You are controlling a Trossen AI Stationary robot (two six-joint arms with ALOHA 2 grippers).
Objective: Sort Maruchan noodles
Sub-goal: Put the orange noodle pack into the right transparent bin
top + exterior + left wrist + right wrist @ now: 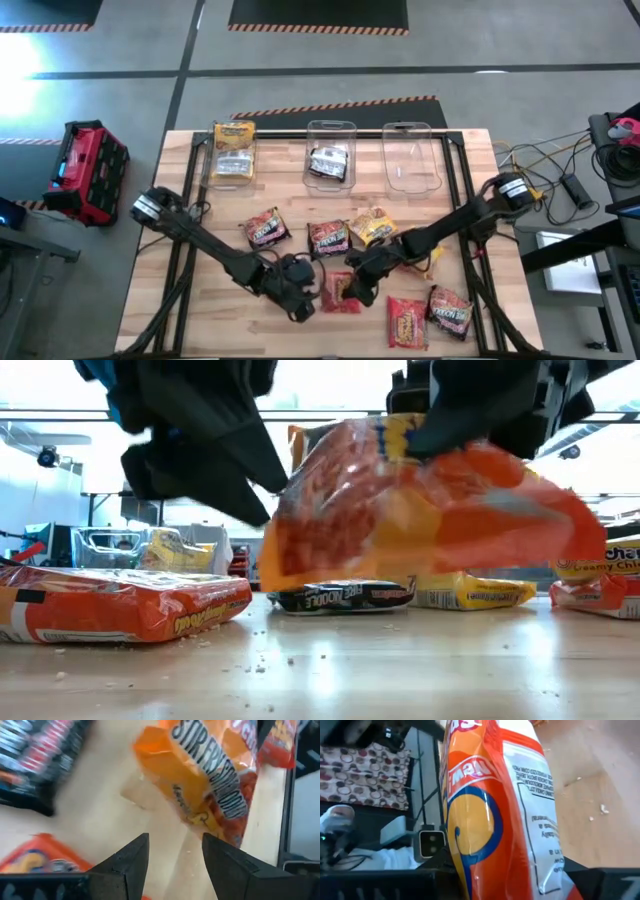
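Note:
My right gripper (362, 272) is shut on an orange-red noodle packet (430, 500), which is up off the table near its front middle. My left gripper (175, 847) is open just left of that packet (200, 780), touching nothing. More red packets lie flat on the table (267, 230) (328, 238) (407, 322) (450, 310), along with a yellow one (372, 225). At the far side, yellow packets (233, 150) fill the left clear bin and a dark packet (328, 160) lies in the middle bin. My right gripper pinches the orange-red packet by its upper edge (445, 435), coming from above. The packet (485, 820) hangs tilted below the fingers, and in the low view its lower edge (300, 575) is clear of the wood.
Three clear bins stand in a row along the far edge; the right one (412, 155) holds nothing. A dark metal frame (470, 190) borders the tabletop. A red toolbox (90, 165) sits off the table's left side, and cables (560, 165) lie off its right.

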